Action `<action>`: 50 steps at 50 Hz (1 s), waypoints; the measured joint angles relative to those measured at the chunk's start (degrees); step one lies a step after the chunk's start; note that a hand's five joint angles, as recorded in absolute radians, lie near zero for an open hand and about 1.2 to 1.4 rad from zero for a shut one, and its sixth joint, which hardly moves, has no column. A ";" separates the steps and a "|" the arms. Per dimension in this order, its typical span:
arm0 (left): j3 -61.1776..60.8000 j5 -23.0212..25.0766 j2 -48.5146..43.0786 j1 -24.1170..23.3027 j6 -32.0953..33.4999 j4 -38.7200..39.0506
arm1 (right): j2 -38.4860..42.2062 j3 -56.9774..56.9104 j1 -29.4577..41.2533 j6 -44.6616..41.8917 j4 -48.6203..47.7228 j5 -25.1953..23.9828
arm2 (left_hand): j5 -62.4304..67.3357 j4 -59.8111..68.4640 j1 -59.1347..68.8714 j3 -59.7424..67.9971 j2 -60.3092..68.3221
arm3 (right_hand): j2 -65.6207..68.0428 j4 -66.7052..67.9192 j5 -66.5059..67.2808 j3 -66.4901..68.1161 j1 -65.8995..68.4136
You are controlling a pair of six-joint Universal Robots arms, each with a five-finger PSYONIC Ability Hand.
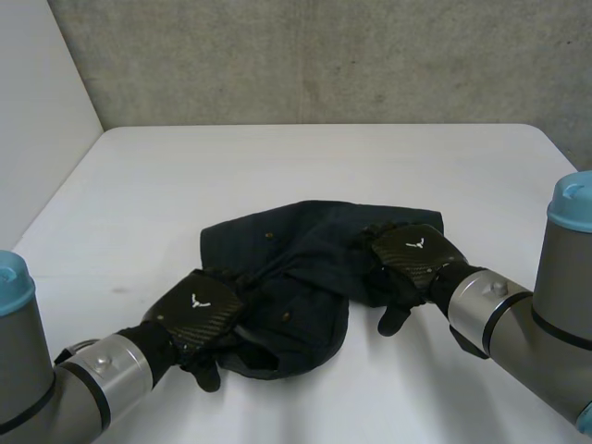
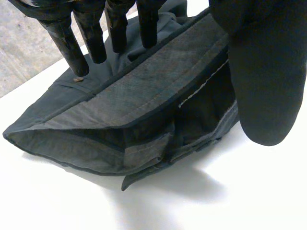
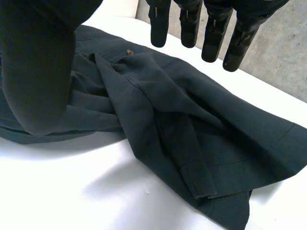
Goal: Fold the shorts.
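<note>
Dark shorts [image 1: 305,277] lie crumpled and bunched at the middle of the white bench [image 1: 277,166]. Left hand [image 1: 196,310] is at the shorts' near left edge: fingers [image 2: 91,43] straight and spread over the waistband, thumb [image 2: 264,72] held apart on the near side, nothing pinched. Right hand [image 1: 416,254] is at the shorts' right edge: fingers [image 3: 189,24] straight above the cloth, thumb [image 3: 38,72] apart beside a fold, no grip. Whether the fingertips touch the cloth: cannot tell for the left hand; the right fingertips do not. A small stud [image 3: 128,51] sits near the right fingertips.
</note>
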 measured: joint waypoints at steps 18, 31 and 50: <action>5.02 -9.02 -11.12 -2.69 -1.21 8.98 | 0.10 0.99 0.11 -0.13 -1.70 0.35 | 52.37 55.08 51.35 54.92 55.34 | 0.00 0.00 0.00 0.00 0.00; 19.47 -19.19 -5.40 14.81 -1.35 14.19 | 0.00 0.66 0.18 -0.43 -1.83 0.48 | 52.37 55.08 51.34 54.96 55.48 | 0.00 0.00 0.00 0.00 0.00; 38.99 -14.36 -13.34 -2.47 -7.51 15.36 | 0.06 1.00 -0.73 -0.01 -2.72 0.77 | 52.37 55.97 51.54 55.46 55.71 | 0.00 0.00 0.00 0.00 0.00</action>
